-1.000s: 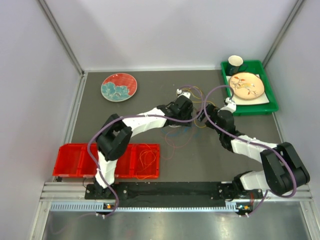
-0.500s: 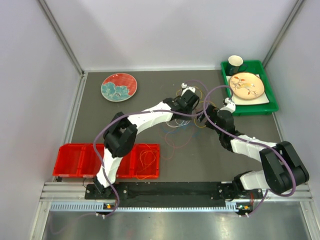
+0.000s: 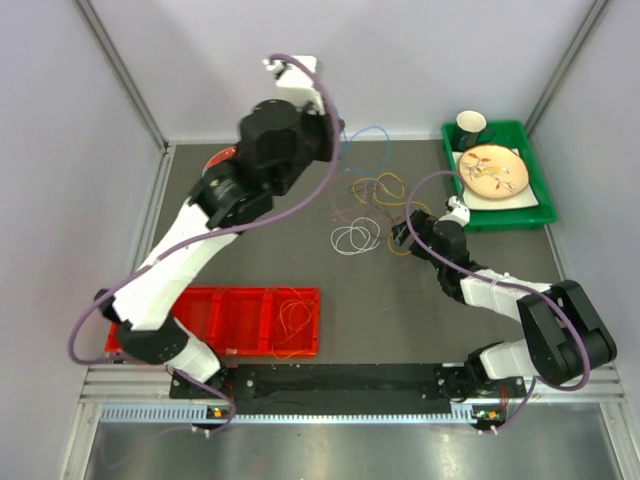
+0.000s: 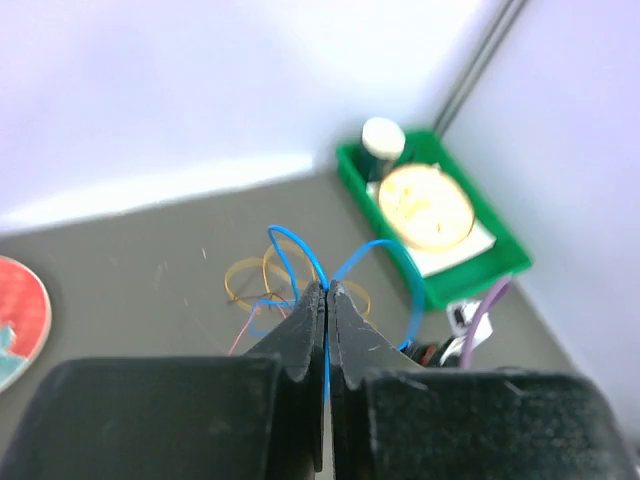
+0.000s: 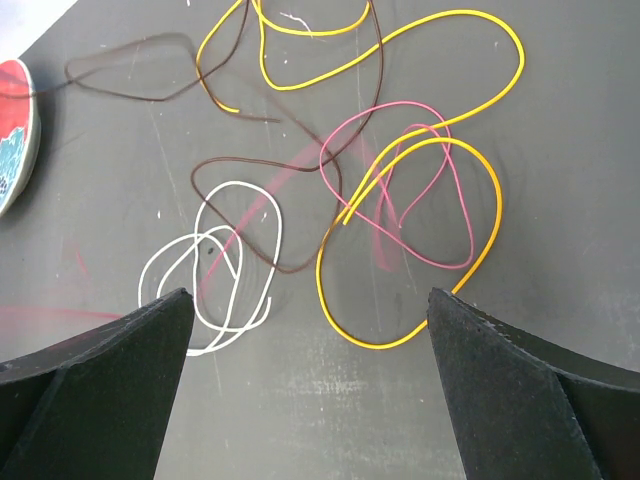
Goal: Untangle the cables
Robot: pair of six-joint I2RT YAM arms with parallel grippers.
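The left end effector [image 4: 326, 290] is fully closed and pinches the blue cable [image 4: 384, 243]. It stands high above the bench [image 3: 430, 310], on the far side, well apart from the green tray [image 3: 510, 222]. From the pinch point the blue cable makes two arcs, one to each side. In the overhead view its loop stretches from the end effector toward the tray.

The other cables lie flat on the bench just beside the tray, between it and the red plate [image 5: 10, 130]. This heap is longer than wide, and its long axis runs obliquely, with the white coil [image 5: 212, 268] at the end farthest from the tray. The right end effector [image 5: 308, 295] hovers over it with jaws wide apart and holds nothing.

The bench is dark grey and matte, with pale walls on three sides.

Only the right wrist view separates the strands: a yellow loop [image 5: 497, 205] crossed by a pink cable [image 5: 462, 215], and a dark brown one [image 5: 240, 160] passing over the white coil. Only the overhead view shows the red bin [image 3: 230, 320] at the near edge, far from the tray, with an orange cable [image 3: 292, 318] in its right compartment.
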